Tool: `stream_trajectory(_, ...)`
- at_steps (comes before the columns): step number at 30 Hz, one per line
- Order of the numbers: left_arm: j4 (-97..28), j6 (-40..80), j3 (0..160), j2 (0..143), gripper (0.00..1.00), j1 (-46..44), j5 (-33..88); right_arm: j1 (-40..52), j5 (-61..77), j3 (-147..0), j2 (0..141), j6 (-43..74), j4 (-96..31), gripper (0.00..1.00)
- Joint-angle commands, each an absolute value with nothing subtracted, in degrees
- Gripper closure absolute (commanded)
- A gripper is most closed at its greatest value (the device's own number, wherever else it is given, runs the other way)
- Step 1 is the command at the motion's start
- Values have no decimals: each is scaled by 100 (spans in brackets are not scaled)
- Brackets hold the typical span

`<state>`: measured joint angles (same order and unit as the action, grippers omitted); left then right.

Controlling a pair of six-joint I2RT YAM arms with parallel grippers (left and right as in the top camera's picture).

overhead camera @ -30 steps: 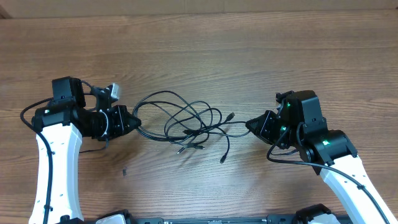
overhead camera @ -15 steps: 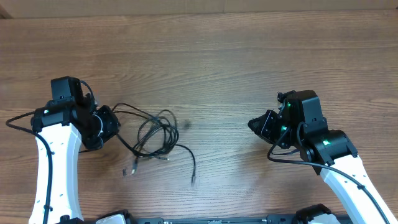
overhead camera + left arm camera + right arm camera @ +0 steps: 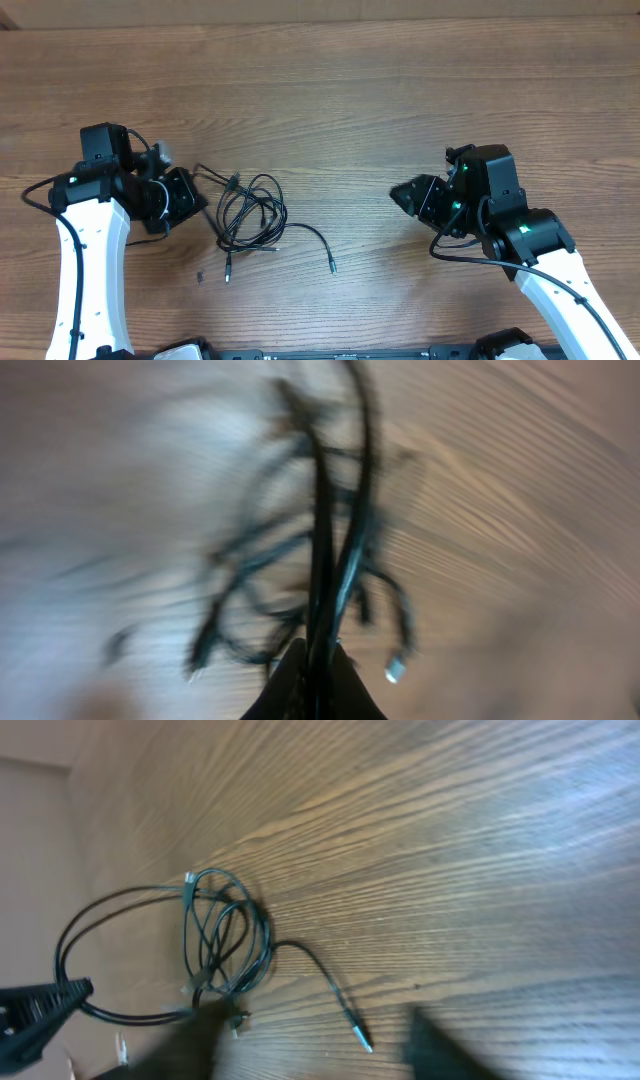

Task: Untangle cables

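The cables lie as a loose tangle of thin black loops on the left part of the wooden table. My left gripper is shut on a couple of strands at the tangle's left edge. The left wrist view is blurred, but the cables run straight up from between the shut left gripper. One loose cord trails right to a silver-tipped plug. My right gripper stands open far to the right of the tangle, holding nothing. In the right wrist view the cables and plug lie ahead of the open right gripper.
The wooden table runs back to a pale strip along its far edge. Thicker black arm cables loop beside the left arm and under the right wrist. The left gripper's tip shows at the right wrist view's left edge.
The right gripper has let go of the cables and opened. The left gripper has dragged the tangle leftward, and the stretched loops have slumped into a smaller bunch beside it.
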<state>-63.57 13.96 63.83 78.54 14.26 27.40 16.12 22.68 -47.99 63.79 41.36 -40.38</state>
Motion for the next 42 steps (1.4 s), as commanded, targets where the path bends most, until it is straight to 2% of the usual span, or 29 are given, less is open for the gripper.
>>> stream_trajectory(1, -6346, -886, 6501, 7745, 96, 1457, 5642, 1603, 2644, -4797, 6379, 3710, -3894, 0)
stream_trajectory(6, -6630, -2600, 6501, 7741, 96, 1446, 7570, 1603, 3428, -4797, 6379, 3218, -3682, 0)
stream_trajectory(12, -6724, -3065, 6504, 7708, 96, 1160, 8508, 1614, 4480, -4797, 6379, 2967, -3190, 0)
stream_trajectory(15, -6724, -3236, 6504, 7708, 96, 1007, 9065, 1614, 4512, -4797, 6379, 2967, -3179, 0)
stream_trajectory(24, -6576, -3352, 6536, 7708, 96, 370, 9056, 1798, 4525, -4797, 6379, 2967, -3000, 0)
stream_trajectory(35, -5662, -3240, 6539, 7708, 96, -268, 8989, 2209, 4093, -4797, 6379, 2971, -2781, 0)
stream_trajectory(38, -5465, -2766, 6539, 7708, 96, -259, 8606, 2211, 4088, -4797, 6379, 2974, -2788, 0)
stream_trajectory(42, -4711, -851, 6539, 7708, 96, -259, 7317, 2211, 4071, -4797, 6379, 2974, -2788, 0)
